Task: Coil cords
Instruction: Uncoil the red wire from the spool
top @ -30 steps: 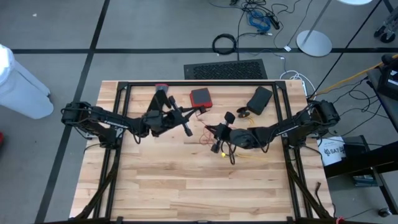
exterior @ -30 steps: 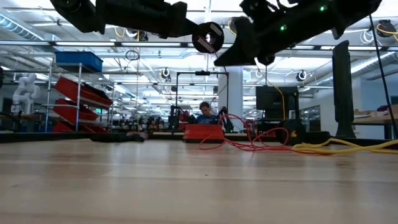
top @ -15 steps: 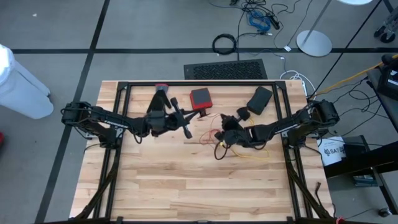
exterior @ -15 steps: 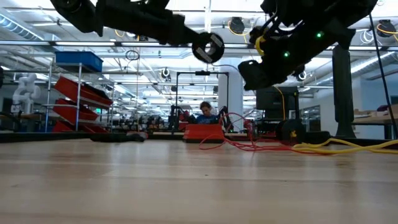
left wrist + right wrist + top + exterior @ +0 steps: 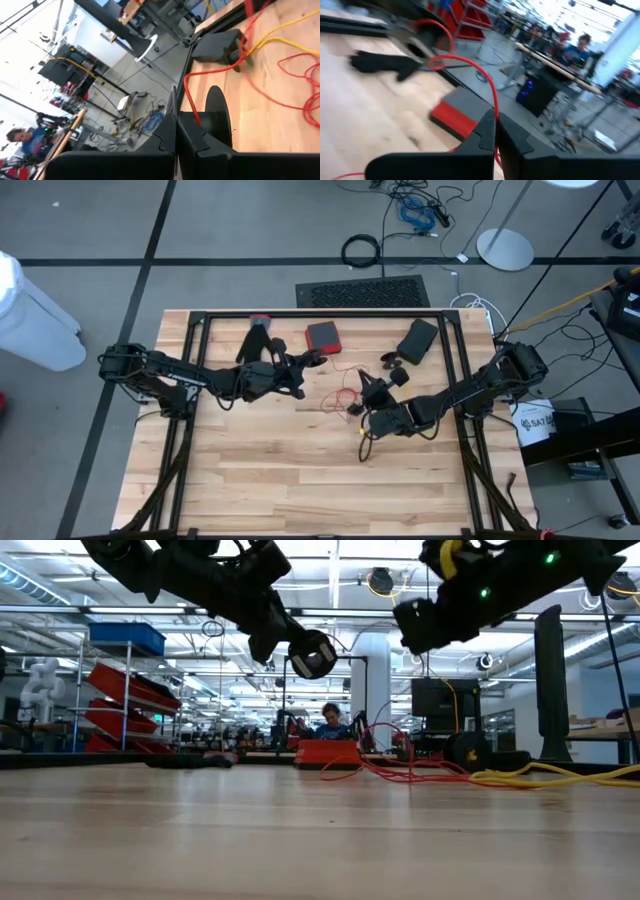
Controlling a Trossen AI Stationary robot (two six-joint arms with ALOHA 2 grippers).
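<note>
Cords (image 5: 345, 395) lie tangled mid-table, thin red and yellow loops; both end effectors clenched, the left gripping a black spool, the right pinching red cord.

Black glove (image 5: 385, 64) blurred; red cord (image 5: 192, 102) perhaps pinched, contact hidden behind left pincer (image 5: 176, 137).

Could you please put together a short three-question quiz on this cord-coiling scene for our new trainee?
1. True or false: the left hand is shut on a red cord.
2. Which lies on the table beside the red cord: (a) a yellow cord, (b) a green hose, (c) a white rope?
3. What thin thing runs up from the right hand?

Key:
1. False; the fingers are pinched together on the rim of a black spool.
2. (a).
3. A red cord, looping up from the closed fingers.
</note>
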